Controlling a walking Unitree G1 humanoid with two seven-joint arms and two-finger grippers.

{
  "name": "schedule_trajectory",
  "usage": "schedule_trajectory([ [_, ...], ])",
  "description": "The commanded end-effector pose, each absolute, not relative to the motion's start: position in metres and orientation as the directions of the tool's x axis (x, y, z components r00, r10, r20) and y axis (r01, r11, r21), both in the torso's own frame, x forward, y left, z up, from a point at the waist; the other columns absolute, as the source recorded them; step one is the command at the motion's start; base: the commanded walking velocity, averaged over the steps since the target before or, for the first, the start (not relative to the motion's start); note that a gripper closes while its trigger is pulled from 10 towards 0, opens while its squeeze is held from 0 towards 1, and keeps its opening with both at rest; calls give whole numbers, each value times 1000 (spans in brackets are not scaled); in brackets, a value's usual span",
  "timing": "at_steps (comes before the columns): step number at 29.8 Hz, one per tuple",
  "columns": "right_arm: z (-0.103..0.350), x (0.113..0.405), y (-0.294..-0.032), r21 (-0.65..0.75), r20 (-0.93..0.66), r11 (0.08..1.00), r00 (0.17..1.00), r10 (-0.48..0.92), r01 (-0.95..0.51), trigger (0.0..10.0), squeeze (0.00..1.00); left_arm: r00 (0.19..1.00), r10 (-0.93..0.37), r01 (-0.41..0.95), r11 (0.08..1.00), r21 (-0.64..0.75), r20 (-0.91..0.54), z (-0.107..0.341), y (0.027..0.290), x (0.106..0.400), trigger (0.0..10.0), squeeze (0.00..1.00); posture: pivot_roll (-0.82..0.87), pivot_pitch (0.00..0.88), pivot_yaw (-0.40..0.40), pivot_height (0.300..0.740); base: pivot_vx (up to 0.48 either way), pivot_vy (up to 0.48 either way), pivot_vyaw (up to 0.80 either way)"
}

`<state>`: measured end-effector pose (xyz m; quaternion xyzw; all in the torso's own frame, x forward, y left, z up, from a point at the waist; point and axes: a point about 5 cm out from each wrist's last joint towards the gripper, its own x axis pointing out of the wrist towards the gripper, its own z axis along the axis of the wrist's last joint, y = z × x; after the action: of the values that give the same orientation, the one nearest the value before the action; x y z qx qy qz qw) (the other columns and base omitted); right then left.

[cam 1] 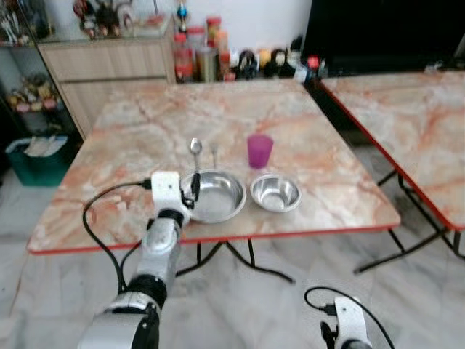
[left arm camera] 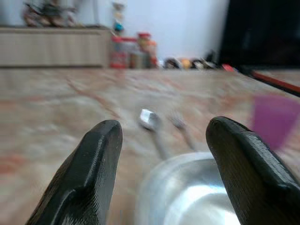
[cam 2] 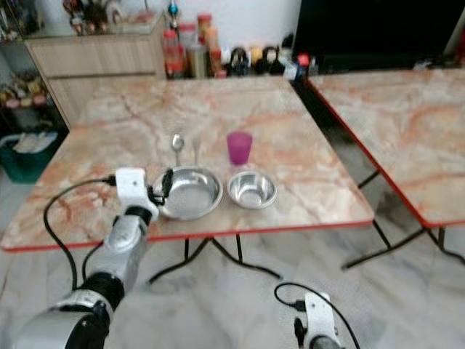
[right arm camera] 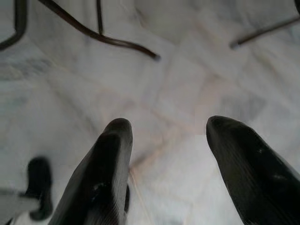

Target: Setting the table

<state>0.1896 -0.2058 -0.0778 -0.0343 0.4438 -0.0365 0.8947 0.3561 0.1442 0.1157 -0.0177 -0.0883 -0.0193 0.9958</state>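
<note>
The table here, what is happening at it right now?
The robot is setting the marble table. Its left gripper, fingers open, is at the rim of the larger steel bowl and holds nothing. A smaller steel bowl sits beside it, with a purple cup, a spoon and a fork behind. The right gripper hangs open over the floor.

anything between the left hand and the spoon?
Only the near-left rim of the big bowl and bare tabletop. In the left wrist view the open left hand frames the spoon just past that rim.
</note>
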Motion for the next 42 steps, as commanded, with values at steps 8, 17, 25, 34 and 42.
schedule_trajectory([
  [8, -79, 188, -200, -81, -793, 996, 604, -80, 26, 10000, 0, 984, 1, 24, 991, -134, 179, 125, 150, 362, 10000, 0, 34, 0, -17, 740, 209, 0, 0],
  [17, -81, 184, -202, -82, -797, 996, 597, -92, 44, 10000, 0, 994, 85, -57, 938, -343, 66, 129, 174, 367, 10000, 0, 28, 0, 1, 740, 0, 0, 0],
  [25, -81, 186, -199, -77, -797, 997, 599, -79, 30, 10000, 0, 985, -10, -58, 920, -388, -171, 117, 188, 363, 10000, 0, 41, 0, 3, 740, 0, 0, 0],
  [34, -79, 192, -195, -68, -791, 998, 609, -63, 14, 10000, 0, 957, -98, -25, 909, -415, -272, 105, 187, 352, 10000, 1000, 48, 0, 3, 740, 0, 0, 0],
  [42, -76, 196, -196, -65, -783, 998, 618, -65, 23, 10000, 0, 955, -96, -37, 902, -430, -282, 115, 181, 355, 10000, 0, 48, 0, -7, 740, 0, 0, 0],
])
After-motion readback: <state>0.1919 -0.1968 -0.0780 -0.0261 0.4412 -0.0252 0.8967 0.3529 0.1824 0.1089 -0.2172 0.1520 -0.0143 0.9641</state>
